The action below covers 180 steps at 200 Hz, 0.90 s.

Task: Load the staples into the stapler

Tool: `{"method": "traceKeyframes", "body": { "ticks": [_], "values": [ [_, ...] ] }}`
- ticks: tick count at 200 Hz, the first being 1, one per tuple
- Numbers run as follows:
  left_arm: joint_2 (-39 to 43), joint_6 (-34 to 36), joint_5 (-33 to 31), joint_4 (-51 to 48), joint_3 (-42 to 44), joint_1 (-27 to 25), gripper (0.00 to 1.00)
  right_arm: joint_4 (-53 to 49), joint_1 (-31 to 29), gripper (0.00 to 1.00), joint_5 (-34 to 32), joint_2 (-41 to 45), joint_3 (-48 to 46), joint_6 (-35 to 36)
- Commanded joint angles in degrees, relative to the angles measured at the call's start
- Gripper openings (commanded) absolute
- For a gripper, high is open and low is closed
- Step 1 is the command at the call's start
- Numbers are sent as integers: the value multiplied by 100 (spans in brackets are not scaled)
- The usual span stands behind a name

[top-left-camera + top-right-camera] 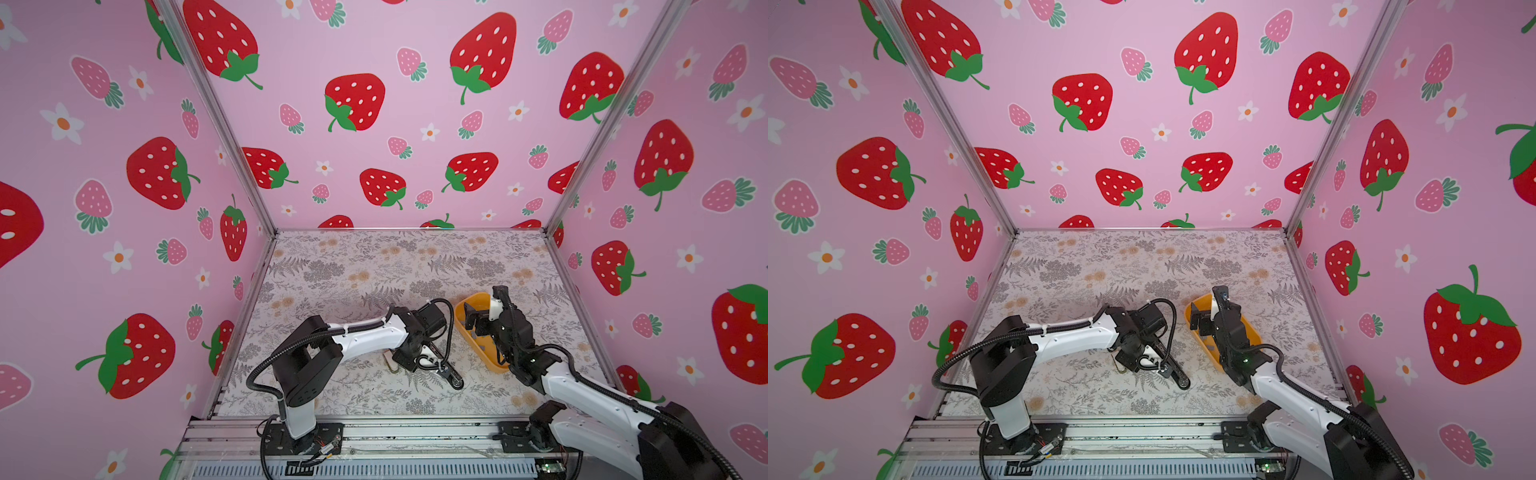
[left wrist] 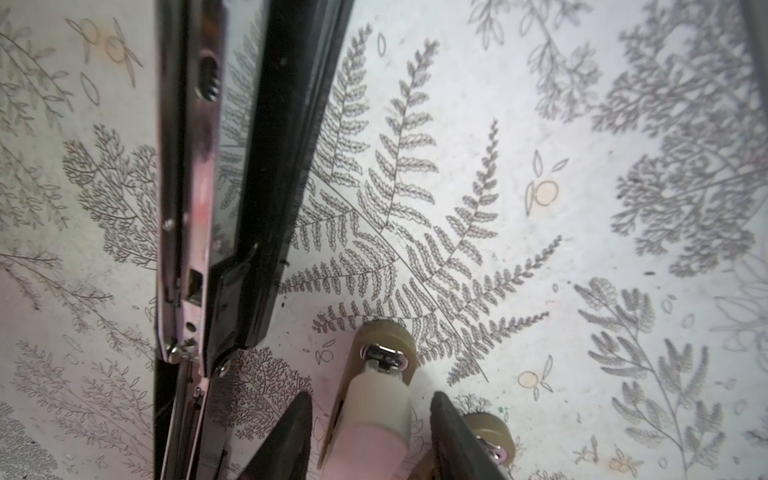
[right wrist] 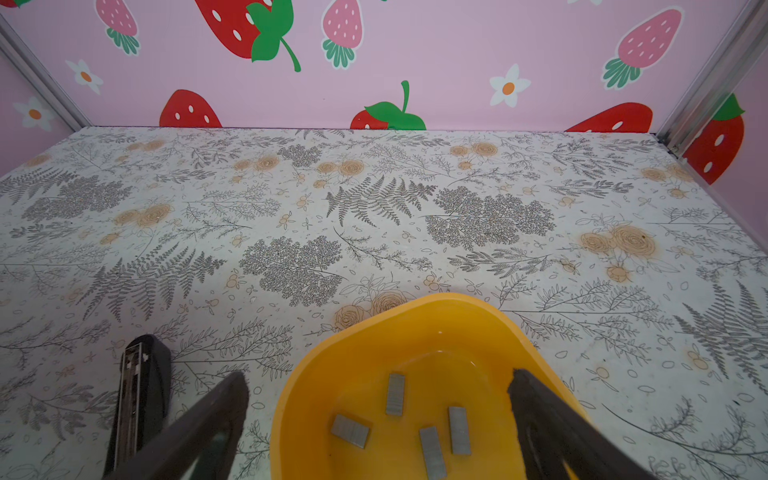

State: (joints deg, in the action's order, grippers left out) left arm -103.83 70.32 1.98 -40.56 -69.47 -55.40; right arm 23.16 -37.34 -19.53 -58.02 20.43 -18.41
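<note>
The left gripper (image 2: 370, 395) sits low over the table (image 2: 540, 124). Its jaws are partly apart on either side of a beige piece (image 2: 386, 345), and a narrow gap shows on each side, so it has hold of nothing. Just beside it lies the black stapler (image 2: 282, 124), its metal channel bared. Farther back and to the right in both top views, a yellow bowl (image 3: 374, 328) stands on the table. The staples (image 3: 395, 395), four short grey strips, lie loose on its floor. The right gripper (image 3: 378, 376) hangs over the bowl, jaws spread wide and empty. Behind everything rises the pink strawberry wall (image 1: 415, 124).
</note>
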Motion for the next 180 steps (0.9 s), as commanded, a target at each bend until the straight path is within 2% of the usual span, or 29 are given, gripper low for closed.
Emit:
{"method": "traceKeyframes", "body": {
  "ticks": [1, 57, 82, 134, 180],
  "values": [
    [-66, 103, 13, -192, -172, -14, 47, 136, 26, 99, 37, -5, 156, -92],
    [-127, 138, 26, -239, -207, -14, 42, 125, 34, 99, -75, -48, 172, -187],
    [-164, 150, -4, -269, -225, -14, 33, 139, 34, 99, -151, -9, 147, -253],
    [-199, 144, 47, -299, -243, -8, 35, 67, 39, 99, -227, 152, 134, -372],
    [-19, -35, 413, -393, -464, 50, 11, -18, 51, 99, -200, 229, 163, -515]
  ]
}}
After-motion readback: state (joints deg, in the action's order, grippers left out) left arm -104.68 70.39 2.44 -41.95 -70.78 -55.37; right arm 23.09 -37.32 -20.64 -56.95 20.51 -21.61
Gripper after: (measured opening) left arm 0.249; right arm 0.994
